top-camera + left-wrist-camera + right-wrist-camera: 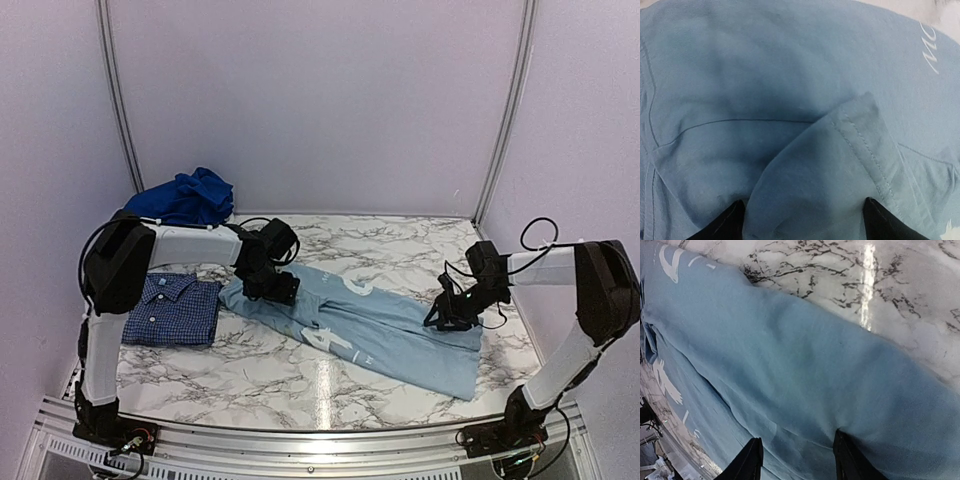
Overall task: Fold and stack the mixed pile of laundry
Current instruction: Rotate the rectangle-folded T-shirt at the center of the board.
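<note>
The right gripper (447,318) sits nearest, part open over a ridge of the pale blue T-shirt (370,330), which bulges between its two black fingers (751,460). The T-shirt lies stretched across the marble worktop (260,370) from this gripper to the left gripper (272,290), with its white print facing up between them. The left gripper is open around a raised fold of the shirt's stitched hem. Just to the left gripper's left, beside the T-shirt's end, a navy small-check shirt (175,310) lies folded flat. Beyond the left gripper, by the back wall, royal blue clothes (190,197) sit in a heap.
</note>
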`<state>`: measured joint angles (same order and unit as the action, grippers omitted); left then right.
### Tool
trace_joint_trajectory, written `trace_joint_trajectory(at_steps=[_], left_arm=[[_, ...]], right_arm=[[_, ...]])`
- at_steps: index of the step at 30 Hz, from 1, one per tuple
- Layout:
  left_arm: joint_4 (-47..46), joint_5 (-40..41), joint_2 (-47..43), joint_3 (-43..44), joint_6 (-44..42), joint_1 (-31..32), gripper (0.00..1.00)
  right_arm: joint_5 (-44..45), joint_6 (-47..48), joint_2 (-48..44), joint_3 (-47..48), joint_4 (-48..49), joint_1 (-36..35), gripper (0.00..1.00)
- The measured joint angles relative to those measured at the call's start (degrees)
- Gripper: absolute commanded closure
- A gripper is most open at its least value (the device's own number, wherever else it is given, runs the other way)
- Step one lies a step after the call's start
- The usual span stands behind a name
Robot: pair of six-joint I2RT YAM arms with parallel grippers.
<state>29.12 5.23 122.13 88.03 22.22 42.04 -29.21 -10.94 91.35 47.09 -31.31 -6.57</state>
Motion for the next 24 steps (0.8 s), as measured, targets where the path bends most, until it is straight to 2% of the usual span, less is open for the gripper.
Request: trace_joint_trajectory(at_steps=[3, 8, 10, 14, 20, 24], left_arm=[[0.46, 0.79, 7.06, 10.6, -1.31, -2.8, 0.13], [2.08, 0.63, 23.5, 38.25, -4.68, -5.92, 0.06], [2.25, 0.17, 24.87, 41.83, -5.03, -6.34, 0.06], [2.45, -0.37, 21.0, 40.24, -5.38, -5.86, 0.07], [2.86, -0.28, 7.72, 24.96, -4.07, -2.58, 0.13], [2.89, -0.42, 4.76, 19.1, -1.97, -0.37, 0.15]], right_arm=[[1.22, -2.89, -0.96, -0.52, 0.11, -3.28, 0.5], [-2.51, -9.01, -3.91, -4.44, 2.23, -15.43, 0.49], [-4.09, -9.9, -4.55, -4.72, 1.27, -19.17, 0.48], [-3.61, -8.76, -7.1, -1.95, -3.89, -19.98, 0.5], [-0.17, -3.39, -5.68, 6.75, -5.29, -19.78, 0.67], [1.36, -0.79, -1.79, 7.3, -5.14, -19.98, 0.73]])
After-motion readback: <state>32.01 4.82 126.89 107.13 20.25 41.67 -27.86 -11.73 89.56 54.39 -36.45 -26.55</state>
